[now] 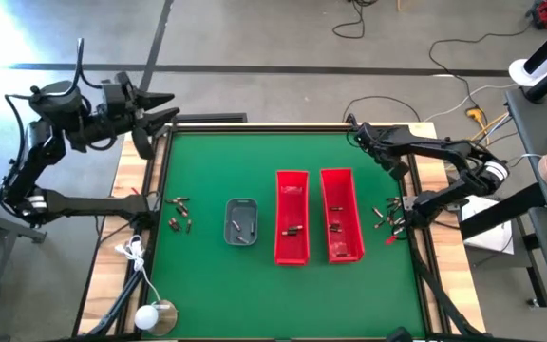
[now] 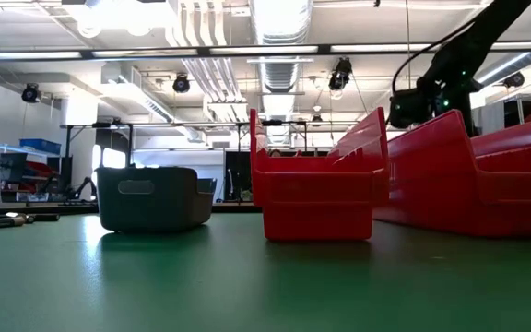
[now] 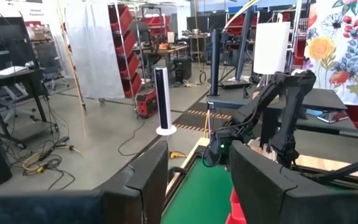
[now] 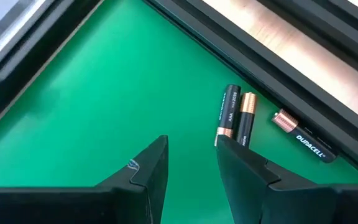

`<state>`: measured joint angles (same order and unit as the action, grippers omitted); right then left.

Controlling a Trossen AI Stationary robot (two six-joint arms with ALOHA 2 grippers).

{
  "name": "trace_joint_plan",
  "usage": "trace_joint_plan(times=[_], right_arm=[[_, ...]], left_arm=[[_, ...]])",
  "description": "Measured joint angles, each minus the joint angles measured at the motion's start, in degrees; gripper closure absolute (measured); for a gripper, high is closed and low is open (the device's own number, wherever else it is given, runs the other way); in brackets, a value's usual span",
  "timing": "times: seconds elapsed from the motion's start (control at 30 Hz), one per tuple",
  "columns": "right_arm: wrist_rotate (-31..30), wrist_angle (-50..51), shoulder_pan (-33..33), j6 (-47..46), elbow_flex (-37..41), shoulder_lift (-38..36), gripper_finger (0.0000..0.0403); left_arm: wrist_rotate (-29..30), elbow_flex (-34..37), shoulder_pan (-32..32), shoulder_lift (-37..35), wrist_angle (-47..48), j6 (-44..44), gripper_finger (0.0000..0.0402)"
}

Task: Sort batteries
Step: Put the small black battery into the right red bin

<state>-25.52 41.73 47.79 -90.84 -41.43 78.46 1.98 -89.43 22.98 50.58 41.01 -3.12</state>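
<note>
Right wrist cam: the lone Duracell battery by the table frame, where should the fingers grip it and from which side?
Grip the Duracell battery mid-barrel, coming straight down, fingers closing across its width. It lies flat, hard against the dark frame rail, so the rail-side finger has little room; nudging it away first may help. The right gripper is open and empty.

Grey tray (image 1: 241,219) beside two red bins (image 1: 292,217)

Loose batteries (image 1: 179,213) at nine o'clock of the grey tray (image 1: 241,220) are too small to size or count. Batteries in the bins visible from above. The right gripper (image 4: 191,149) hides two batteries' (image 4: 237,116) ends.
</note>
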Motion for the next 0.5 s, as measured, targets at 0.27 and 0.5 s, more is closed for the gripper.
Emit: trace_joint_plan(times=[0.27, 0.5], right_arm=[[-0.6, -0.1, 0.4, -2.9, 0.0, 3.8, 0.0264], [-0.6, -0.6, 0.4, -3.3, 0.1, 7.1, 0.0275]], left_arm=[[-0.1, 3.7, 0.0, -4.7, 0.3, 1.3, 0.0251], [-0.1, 6.7, 0.0, -6.6, 0.1, 2.2, 0.0251]])
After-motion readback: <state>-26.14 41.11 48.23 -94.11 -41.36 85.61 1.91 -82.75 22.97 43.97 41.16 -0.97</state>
